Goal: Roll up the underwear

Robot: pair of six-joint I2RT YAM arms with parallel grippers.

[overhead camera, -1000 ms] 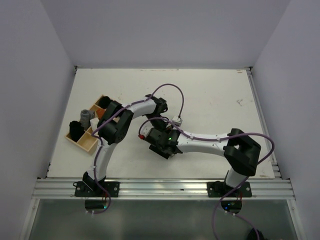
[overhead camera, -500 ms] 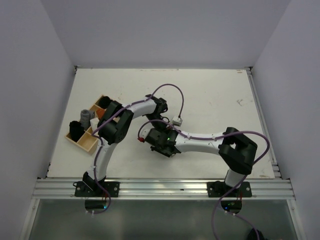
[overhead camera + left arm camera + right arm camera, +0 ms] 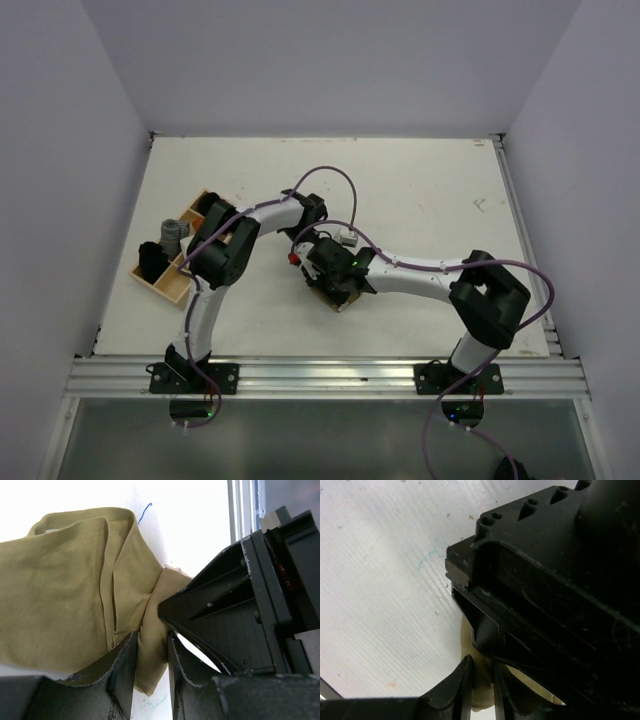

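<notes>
Top external: the underwear (image 3: 330,298) lies mid-table (image 3: 420,190), mostly hidden under both arms. Left wrist: the left gripper (image 3: 150,672), narrowly parted, pinches an olive fold. Right wrist: the right gripper (image 3: 481,690), nearly closed, clamps the pale edge.

Olive cloth on a white table, under black-and-white arms.

The underwear (image 3: 65,580) is plain olive-khaki with no print, and paler cream-beige where the right wrist view catches it. The left gripper (image 3: 151,641) and right gripper (image 3: 481,664) are matte black. The left arm (image 3: 265,215) and right arm (image 3: 415,282) are white with black joints and carry purple cables (image 3: 330,172). The table (image 3: 420,190) is white, with a blue pen stroke (image 3: 145,512) and a faint teal scribble (image 3: 427,557). The tray (image 3: 170,288) is tan, with a black bundle (image 3: 150,258) and a grey bundle (image 3: 172,232) in it.
</notes>
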